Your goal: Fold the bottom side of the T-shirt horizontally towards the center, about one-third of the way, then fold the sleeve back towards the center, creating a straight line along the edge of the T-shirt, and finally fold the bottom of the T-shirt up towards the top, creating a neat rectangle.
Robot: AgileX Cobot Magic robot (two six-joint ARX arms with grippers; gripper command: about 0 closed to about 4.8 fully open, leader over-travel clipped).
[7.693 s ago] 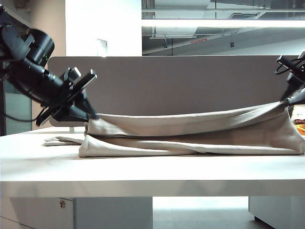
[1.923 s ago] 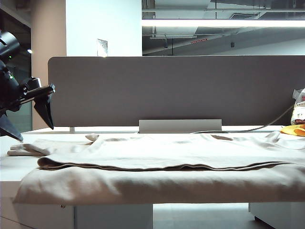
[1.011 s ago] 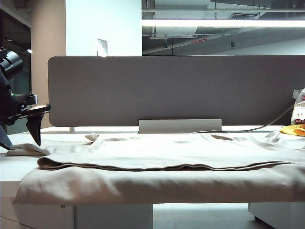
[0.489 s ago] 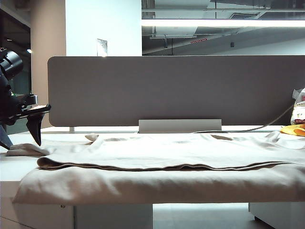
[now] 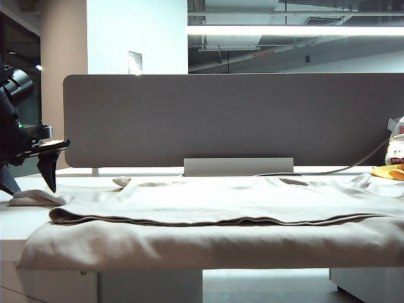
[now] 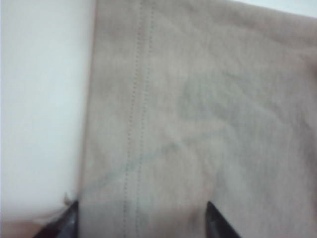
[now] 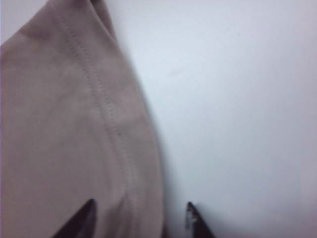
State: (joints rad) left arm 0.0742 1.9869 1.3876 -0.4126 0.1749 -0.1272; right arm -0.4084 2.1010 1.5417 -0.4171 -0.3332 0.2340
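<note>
While soft beige T-shirt lies folded — left pincer apart over stitched hem | right pincer apart, seemingly at its edge.

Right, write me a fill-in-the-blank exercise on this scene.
1. The left gripper hangs over the T-shirt at the table's ____ end in the exterior view.
2. The left gripper's fingertips straddle a double line of ____.
3. The T-shirt's front edge hangs over the ____ of the table.
Missing words: left; stitching; edge

Soft matt woven cloth T-shirt, smooth matt white table, felt-like grey divider
</note>
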